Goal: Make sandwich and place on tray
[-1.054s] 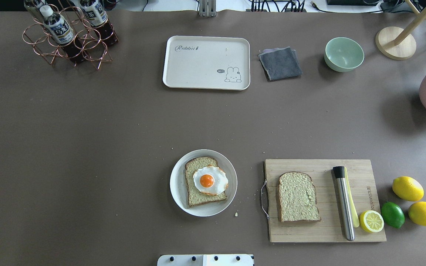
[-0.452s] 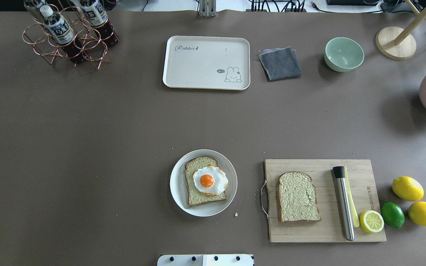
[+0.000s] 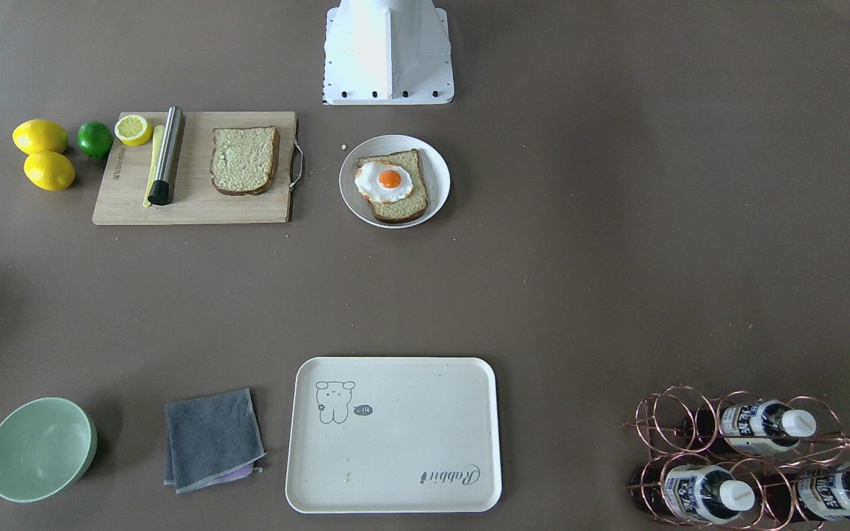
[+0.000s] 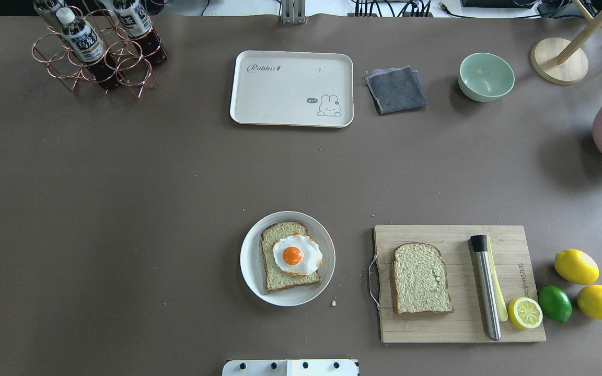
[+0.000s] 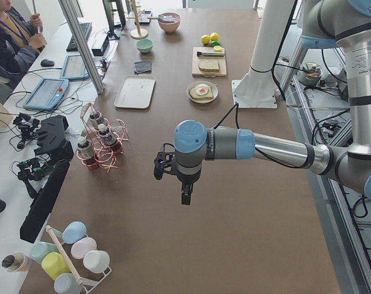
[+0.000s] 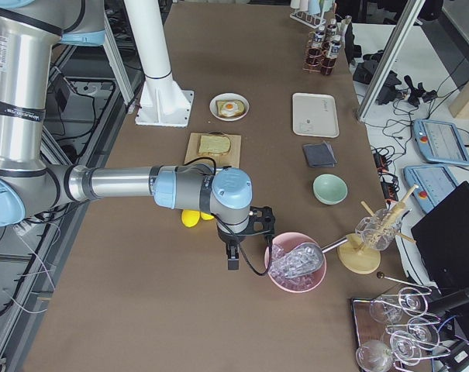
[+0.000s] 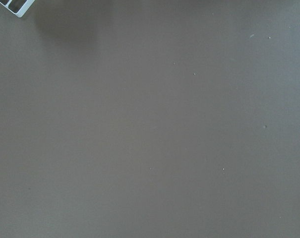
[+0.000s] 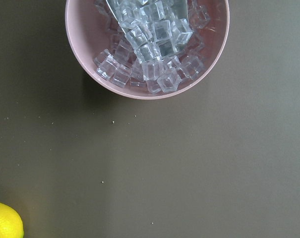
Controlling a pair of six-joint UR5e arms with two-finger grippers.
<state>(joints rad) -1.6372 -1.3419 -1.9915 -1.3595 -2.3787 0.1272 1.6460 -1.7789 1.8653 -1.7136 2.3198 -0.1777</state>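
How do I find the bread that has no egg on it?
Look for the wooden cutting board beside the round white plate. The plain slice lies flat at the end with the board's metal handle, away from the steel bar and the half lemon. Its top is bare, while the other slice, on the plate, wears a fried egg.

Site: robotics lab | Fixtures: industrial robot arm (image 5: 259, 147); white pedestal (image 3: 387, 51) bolted to brown-covered table (image 4: 123, 183); aluminium frame post (image 5: 87, 58) | Side bench: teach pendants (image 6: 439, 142) with trailing leads | Staff: seated person (image 5: 7, 40) at bench
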